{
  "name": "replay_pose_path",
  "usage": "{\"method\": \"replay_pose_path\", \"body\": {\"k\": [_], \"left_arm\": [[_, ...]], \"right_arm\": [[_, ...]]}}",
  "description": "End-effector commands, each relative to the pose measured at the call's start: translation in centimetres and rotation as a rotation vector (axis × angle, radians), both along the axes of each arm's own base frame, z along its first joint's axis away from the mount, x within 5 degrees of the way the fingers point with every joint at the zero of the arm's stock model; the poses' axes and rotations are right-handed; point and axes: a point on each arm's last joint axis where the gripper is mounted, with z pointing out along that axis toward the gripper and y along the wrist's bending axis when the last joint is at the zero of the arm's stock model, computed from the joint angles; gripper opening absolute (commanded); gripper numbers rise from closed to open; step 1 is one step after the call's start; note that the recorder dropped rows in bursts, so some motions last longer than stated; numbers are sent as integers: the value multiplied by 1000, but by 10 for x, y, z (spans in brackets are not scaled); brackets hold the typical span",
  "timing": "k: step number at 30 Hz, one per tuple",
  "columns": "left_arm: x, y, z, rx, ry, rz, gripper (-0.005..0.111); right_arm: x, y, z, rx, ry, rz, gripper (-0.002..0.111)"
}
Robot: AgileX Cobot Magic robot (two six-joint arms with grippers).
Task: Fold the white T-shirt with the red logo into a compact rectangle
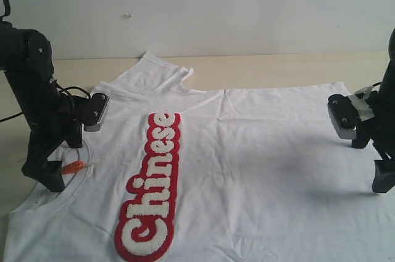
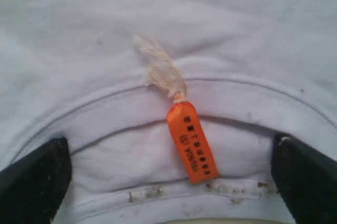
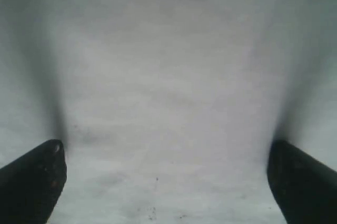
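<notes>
Nearest the camera is the lower end of the red logo (image 1: 151, 188) — fuzzy white letters spelling "Chinese" with a thick red outline, running as a long strip away from the viewer. It sits on the white T-shirt (image 1: 259, 169), which lies spread front-up across a tan table (image 1: 278, 65), with light wrinkles. The collar (image 2: 131, 108) is at the left of the exterior view, and one sleeve (image 1: 157, 71) lies rumpled at the far edge near a pale wall (image 1: 216, 3).

The left gripper (image 1: 58, 157) is lowered at the collar, jaws spread wide. In the wrist view its two black fingers (image 2: 31, 182) straddle the ribbed neckline, with a small orange tag (image 2: 192, 142) between them.

The right gripper (image 1: 372, 160) stands at the shirt's opposite end — jaws also spread wide, grasping nothing, with plain white cloth between the fingers (image 3: 31, 179).
</notes>
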Motion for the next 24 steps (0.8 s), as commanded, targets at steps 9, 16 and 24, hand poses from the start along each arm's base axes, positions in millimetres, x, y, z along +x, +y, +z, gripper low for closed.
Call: {"method": "replay_pose_path", "body": {"k": [9,16,24], "left_arm": [[-4,-5,-12,-38,49,34,105],[-3,-5,-12,-38,47,34,105],[-3,-5,-12,-38,47,34,105]], "right_arm": [[-4,-5,3,-46,8,70,105],[1,-1,10,-7,-66,-29,105],[8,1,10,4,-139,-83,105]]}}
